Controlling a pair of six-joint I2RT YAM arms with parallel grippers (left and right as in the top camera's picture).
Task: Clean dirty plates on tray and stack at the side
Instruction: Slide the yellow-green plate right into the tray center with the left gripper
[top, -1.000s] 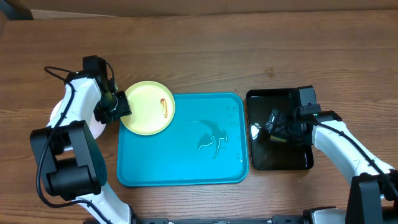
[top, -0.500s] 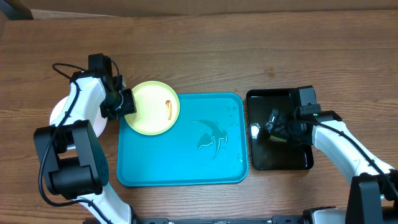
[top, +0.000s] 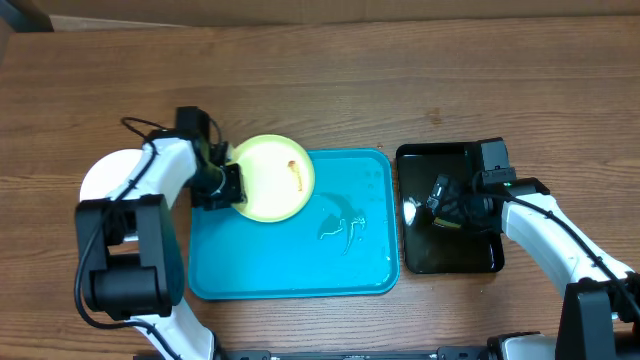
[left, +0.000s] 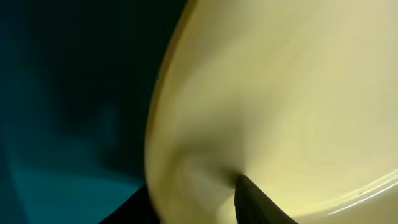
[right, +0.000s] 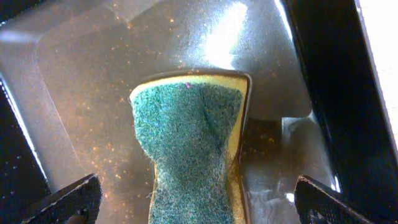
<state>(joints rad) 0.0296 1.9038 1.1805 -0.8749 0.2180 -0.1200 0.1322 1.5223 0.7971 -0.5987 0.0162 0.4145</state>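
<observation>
Wood-grain surface (top: 400, 80) fills the overhead view. Left of centre, the left arm (top: 165, 170) rises from the lower left edge and bends rightward. The left jaws pinch the left rim of the lime-green plate (top: 272, 178), which overlaps the upper left corner of the turquoise tray (top: 290, 260). A reddish-brown smear (top: 297, 175) marks its right side. Whether the plate is lifted cannot be told. The left wrist view is blurred, with 1 dark finger (left: 255, 199) on the plate's inner face. A white plate (top: 100, 180) at far left is partly hidden by the arm. At right, the right jaws stand spread over the black tray (top: 425, 255), clear of a green-topped sponge (right: 189, 143).
</observation>
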